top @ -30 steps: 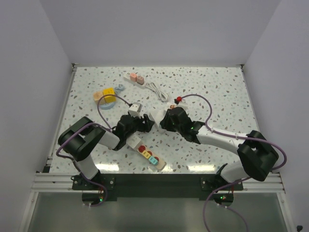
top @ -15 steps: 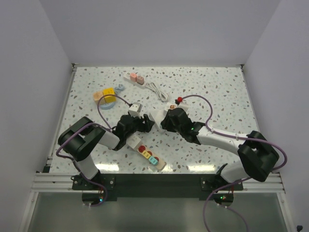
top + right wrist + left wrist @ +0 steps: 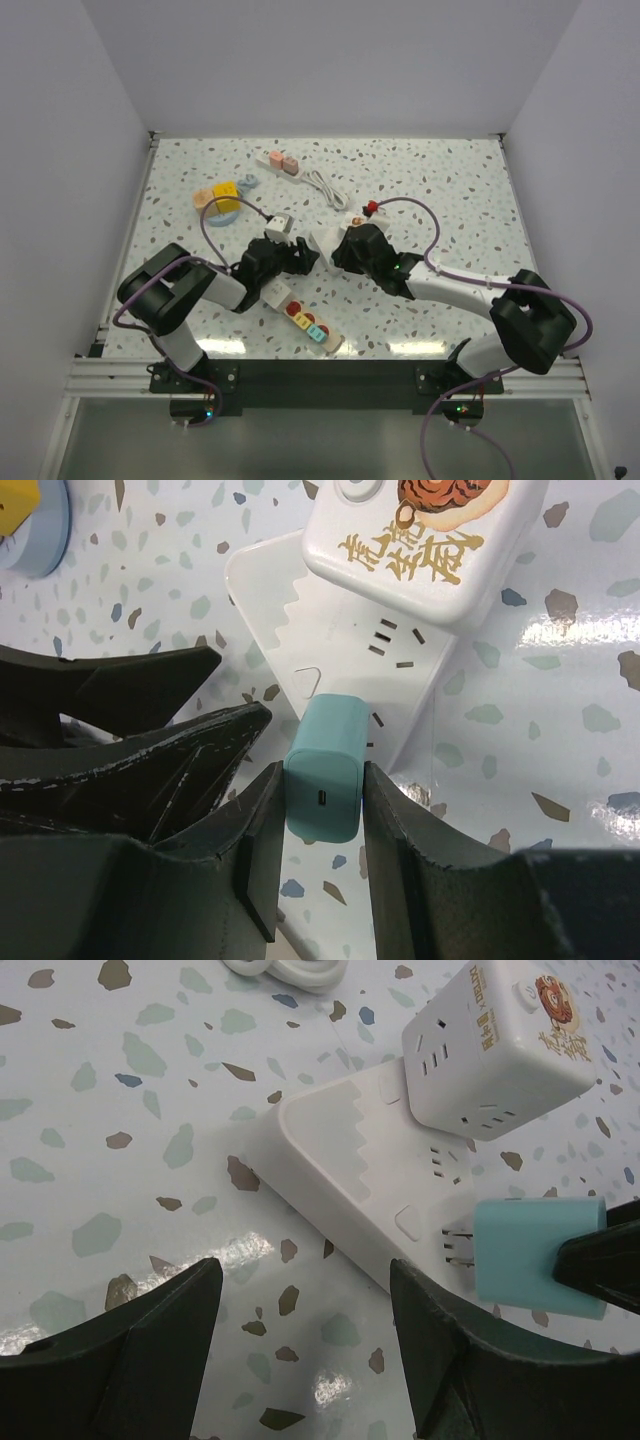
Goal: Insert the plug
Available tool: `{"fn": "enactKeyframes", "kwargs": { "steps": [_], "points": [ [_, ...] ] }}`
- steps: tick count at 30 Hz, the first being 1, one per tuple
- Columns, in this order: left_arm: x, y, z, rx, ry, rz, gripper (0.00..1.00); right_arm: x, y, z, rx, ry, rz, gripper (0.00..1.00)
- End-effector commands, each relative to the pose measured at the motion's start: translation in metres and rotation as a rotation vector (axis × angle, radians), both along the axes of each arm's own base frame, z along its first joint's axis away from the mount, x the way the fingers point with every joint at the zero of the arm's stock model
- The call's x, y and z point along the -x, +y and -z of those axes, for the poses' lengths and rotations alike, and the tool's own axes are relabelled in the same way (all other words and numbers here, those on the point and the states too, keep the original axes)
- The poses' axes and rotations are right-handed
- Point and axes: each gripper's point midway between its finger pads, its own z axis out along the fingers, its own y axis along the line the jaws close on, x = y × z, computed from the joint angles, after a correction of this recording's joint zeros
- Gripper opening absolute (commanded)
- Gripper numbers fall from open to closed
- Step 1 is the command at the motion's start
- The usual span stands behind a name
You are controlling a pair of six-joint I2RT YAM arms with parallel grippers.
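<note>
A white power strip (image 3: 350, 1160) lies on the speckled table, with a white cube adapter (image 3: 495, 1045) on its far end. My right gripper (image 3: 320, 780) is shut on a teal plug (image 3: 325, 765). The plug stands at the strip's (image 3: 330, 630) near socket, and its metal prongs still show between plug and strip in the left wrist view (image 3: 535, 1255). My left gripper (image 3: 305, 1280) is open and empty, low over the table just beside the strip's near edge. In the top view both grippers, left (image 3: 298, 256) and right (image 3: 330, 250), meet at the table's middle and hide most of the strip.
A second strip with coloured plugs (image 3: 305, 320) lies near the front edge. A third strip with pink plugs (image 3: 280, 162) and a coiled white cable (image 3: 325, 187) lie at the back. A yellow block on a blue ring (image 3: 225, 198) sits at the left.
</note>
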Motion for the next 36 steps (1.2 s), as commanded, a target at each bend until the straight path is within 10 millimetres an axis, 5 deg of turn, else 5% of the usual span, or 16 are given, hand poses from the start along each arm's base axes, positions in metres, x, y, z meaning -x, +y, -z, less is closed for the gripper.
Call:
{"fn": "enactKeyframes", "kwargs": {
  "steps": [1,26,36],
  "points": [
    [0.01,0.002,0.004,-0.031,0.003,0.03,0.73,0.003,-0.004,0.009,0.023,0.032,0.044,0.0],
    [0.016,0.003,-0.003,-0.013,-0.005,0.041,0.73,-0.028,-0.024,0.003,0.178,0.003,0.329,0.0],
    [0.026,0.005,-0.02,0.007,-0.096,0.084,0.73,-0.051,-0.023,0.023,0.118,0.073,0.329,0.0]
  ]
}}
